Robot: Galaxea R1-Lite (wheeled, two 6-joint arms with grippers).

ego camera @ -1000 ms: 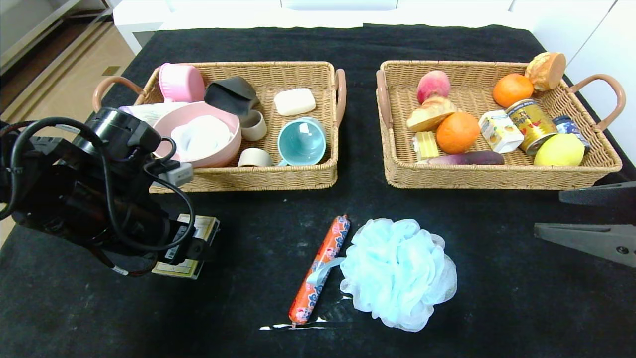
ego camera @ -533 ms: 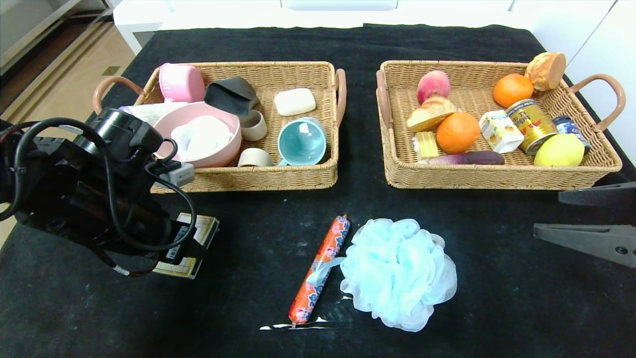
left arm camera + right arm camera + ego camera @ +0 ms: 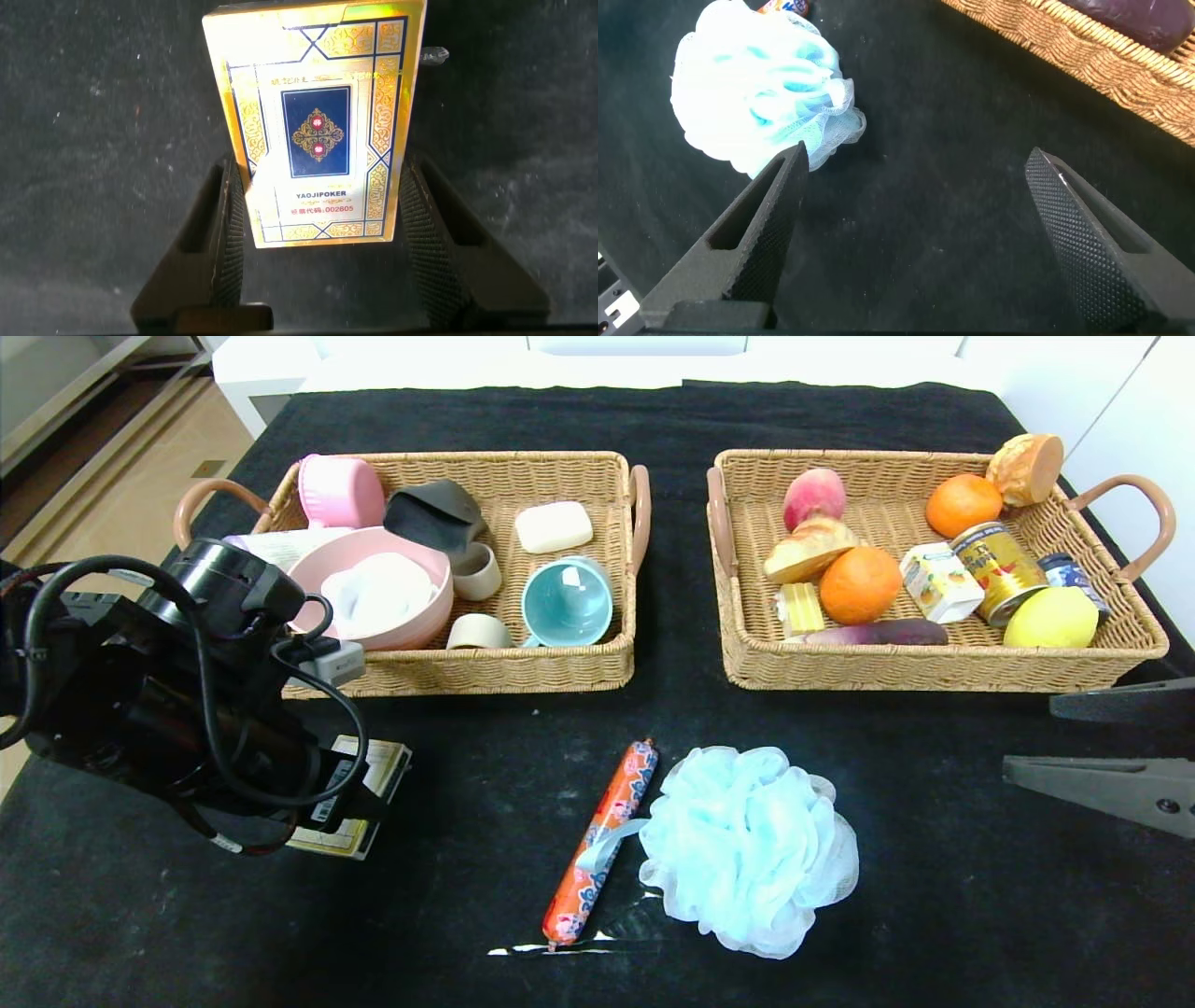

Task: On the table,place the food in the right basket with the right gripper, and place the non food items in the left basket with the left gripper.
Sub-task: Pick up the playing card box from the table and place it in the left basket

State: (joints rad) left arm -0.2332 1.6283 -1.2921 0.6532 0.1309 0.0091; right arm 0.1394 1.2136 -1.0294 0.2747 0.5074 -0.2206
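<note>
On my far left the left gripper (image 3: 350,803) is down at the black table (image 3: 467,896), in front of the left basket (image 3: 523,667). My left wrist view shows its ribbed fingers (image 3: 231,233) pressed against both long edges of the gold-edged card box (image 3: 318,121), so the jaws are narrowed to the box's width and clamped on it. The box face reads "YAOJIPOKER" with a line of small characters and "002605" under it, below a dark blue panel with a gold ornament. In the head view the box (image 3: 373,775) lies flat on the cloth.

The left basket holds a pink bowl (image 3: 411,625), a teal cup (image 3: 567,602), the white soap bar (image 3: 554,526) and the black pouch (image 3: 434,513). I can read no writing on them.

Nearer me, at the middle of the table, the orange-red sausage stick (image 3: 602,840) lies angled, its print too small to read. The light-blue bath pouf (image 3: 747,849) sits just beside it on the right, its ribbon loop lying across the stick.

The right basket (image 3: 934,667) holds fruit, bread, the small white carton (image 3: 938,581) and a gold can (image 3: 999,569) with lettering I cannot make out.

At the far right the right gripper (image 3: 915,233) hovers over bare cloth in front of that basket, jaws spread wide, holding and touching nothing; the pouf (image 3: 757,84) shows beyond one finger.
</note>
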